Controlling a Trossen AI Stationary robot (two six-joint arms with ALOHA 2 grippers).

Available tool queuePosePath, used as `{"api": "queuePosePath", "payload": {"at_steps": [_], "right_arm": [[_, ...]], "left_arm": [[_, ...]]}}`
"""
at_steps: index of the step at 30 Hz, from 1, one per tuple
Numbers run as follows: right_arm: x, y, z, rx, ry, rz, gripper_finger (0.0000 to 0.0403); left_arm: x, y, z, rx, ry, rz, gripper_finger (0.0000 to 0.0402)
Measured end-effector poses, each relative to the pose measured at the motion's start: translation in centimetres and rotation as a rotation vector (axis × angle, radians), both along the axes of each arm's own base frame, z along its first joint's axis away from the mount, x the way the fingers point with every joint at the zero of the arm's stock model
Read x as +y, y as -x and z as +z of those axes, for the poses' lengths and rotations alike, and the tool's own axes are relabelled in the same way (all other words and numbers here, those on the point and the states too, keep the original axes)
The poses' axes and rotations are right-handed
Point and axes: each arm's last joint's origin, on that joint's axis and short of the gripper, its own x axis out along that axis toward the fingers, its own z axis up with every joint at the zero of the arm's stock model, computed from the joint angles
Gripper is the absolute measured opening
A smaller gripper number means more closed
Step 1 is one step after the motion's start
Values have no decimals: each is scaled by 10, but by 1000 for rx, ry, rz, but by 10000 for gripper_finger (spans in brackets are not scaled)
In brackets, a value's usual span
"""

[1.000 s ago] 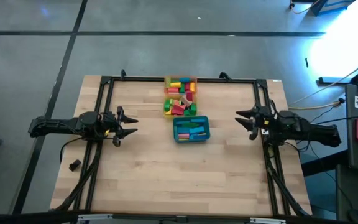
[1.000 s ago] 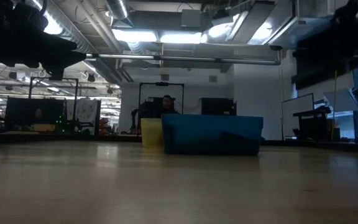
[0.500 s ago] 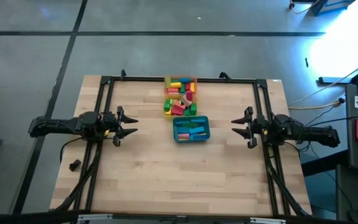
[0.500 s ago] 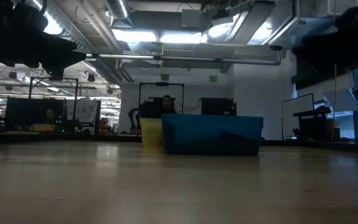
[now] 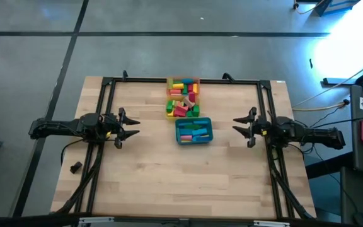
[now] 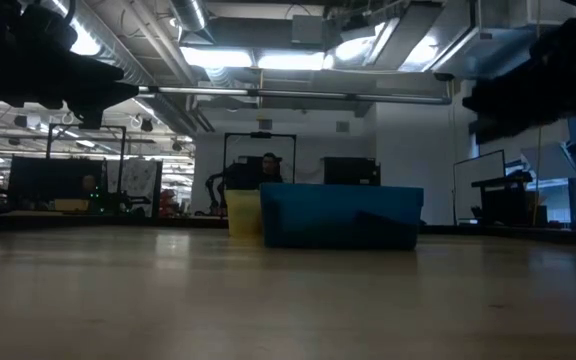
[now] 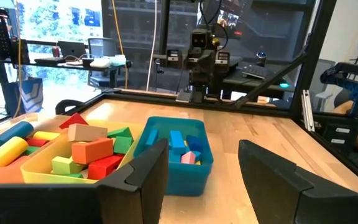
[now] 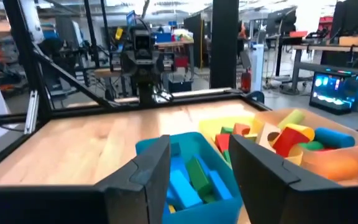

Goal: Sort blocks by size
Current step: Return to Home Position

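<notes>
Several coloured blocks fill an orange tray (image 5: pixel 183 82) at the table's far edge and a yellow tray (image 5: pixel 169 112) just nearer. More blocks (image 5: pixel 193 131), blue, green and pink, lie in a teal tray (image 5: pixel 178 139) at mid-table, also seen in the low view (image 6: pixel 340 216). My left gripper (image 5: pixel 131 126) hovers open at the table's left, pointing level toward the trays (image 7: pixel 204 180). My right gripper (image 5: pixel 237 126) hovers open at the table's right, facing the teal tray (image 8: pixel 197 168). Neither has anything between its fingers.
A black rail frame (image 5: pixel 106 113) borders the table on the left, far and right sides. A small dark object (image 5: pixel 75 167) lies near the table's left edge. Bare wood stretches across the near half of the table (image 5: pixel 181 183).
My right gripper has come a little toward the teal tray and sunk lower, rolling until its fingers stand level side by side. The trays and blocks have stayed where they were.
</notes>
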Motion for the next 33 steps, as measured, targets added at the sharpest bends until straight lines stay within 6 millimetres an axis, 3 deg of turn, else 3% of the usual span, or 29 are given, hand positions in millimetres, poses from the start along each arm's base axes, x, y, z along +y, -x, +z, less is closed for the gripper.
{"api": "queuePosePath", "payload": {"at_steps": [33], "right_arm": [[0, -1, -1, 12, -4, 1, 166]], "left_arm": [[0, 0, 0, 0, 0, 0, 180]]}}
